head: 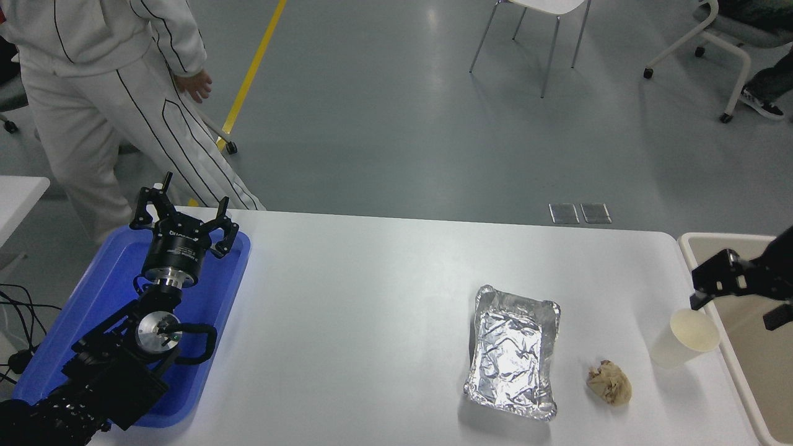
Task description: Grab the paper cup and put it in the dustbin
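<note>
Paper cup (pixel 684 339): cream-white, tapered, upright with mouth up, stood at the counter's (pixel 372 310) right edge at about 4 o'clock from the counter's middle, not yet grasped. Dustbin (pixel 712 238): beige, pale-rimmed, set just beside the cup at 3 o'clock, off the counter's right edge, only partly in view. Right gripper (pixel 737 296): entered from the right edge, hung over the bin's near wall at 1 o'clock from the cup, just above its rim; fingers are seen spread apart, nothing held between them. Left gripper (pixel 183 217): parked over the blue plastic tray (pixel 223 291) at lower left, fingers splayed wide, empty. Crumpled brown paper wad (pixel 609 383) is found at 8 o'clock from the cup; silver foil tray (pixel 514 350) further at 9 o'clock. A person in white is noted at the far left corner, clear of the work. Risks judged: the light, empty cup may be tipped or pushed off the edge if a finger is brought down on its rim; a hard squeeze would crush the thin wall; the bin wall may be struck in a low approach.
</note>
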### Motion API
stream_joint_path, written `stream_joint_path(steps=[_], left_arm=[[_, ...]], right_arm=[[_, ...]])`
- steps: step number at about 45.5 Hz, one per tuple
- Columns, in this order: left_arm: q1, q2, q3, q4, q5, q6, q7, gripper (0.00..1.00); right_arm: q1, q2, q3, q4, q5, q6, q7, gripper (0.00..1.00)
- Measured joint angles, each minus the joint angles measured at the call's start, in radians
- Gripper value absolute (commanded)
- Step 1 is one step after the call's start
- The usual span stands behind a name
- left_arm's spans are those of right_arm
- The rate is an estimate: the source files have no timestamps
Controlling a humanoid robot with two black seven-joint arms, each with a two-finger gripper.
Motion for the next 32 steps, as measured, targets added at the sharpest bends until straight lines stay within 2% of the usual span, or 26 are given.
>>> stream_joint_path(steps=[11,32], left_arm=[[0.0,0.0,0.0,0.0,0.0,0.0,0.0,1.0],[-0.001,0.0,0.0,0.0,0.0,0.0,0.0,1.0]], right_arm=[[0.102,0.009,0.01,0.038,-0.001,0.017,-0.025,1.0],[0.219,0.014,0.008,0.063,-0.003,0.024,-0.04,1.0]])
